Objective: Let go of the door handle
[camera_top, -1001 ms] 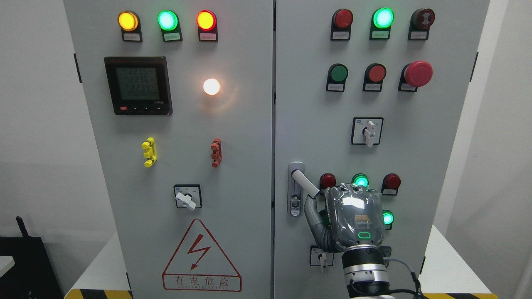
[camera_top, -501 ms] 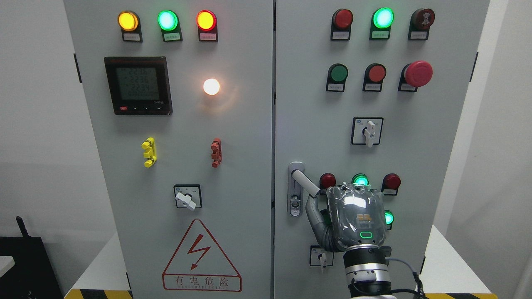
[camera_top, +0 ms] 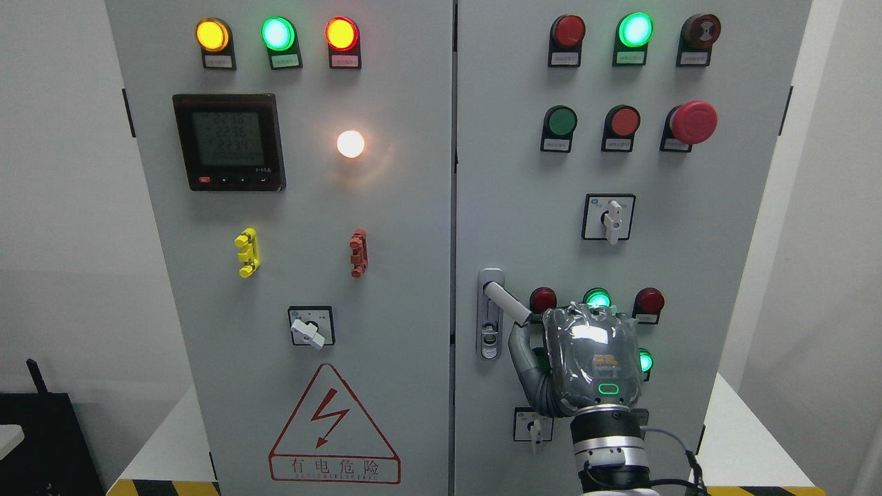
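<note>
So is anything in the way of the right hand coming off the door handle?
Nothing visible blocks it. The right hand sits at the tip of the grey swing-out door handle, with open space below and toward the camera; its fingers are hidden behind the palm.

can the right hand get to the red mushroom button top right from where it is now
Probably yes: the right hand sits at the door handle, and the door face between it and the red mushroom button holds only low buttons and a rotary switch with a protruding knob. Arm reach itself can't be judged.

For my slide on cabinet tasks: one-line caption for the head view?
Right hand at the free end of the swung-out door handle on the cabinet's right door.
</note>
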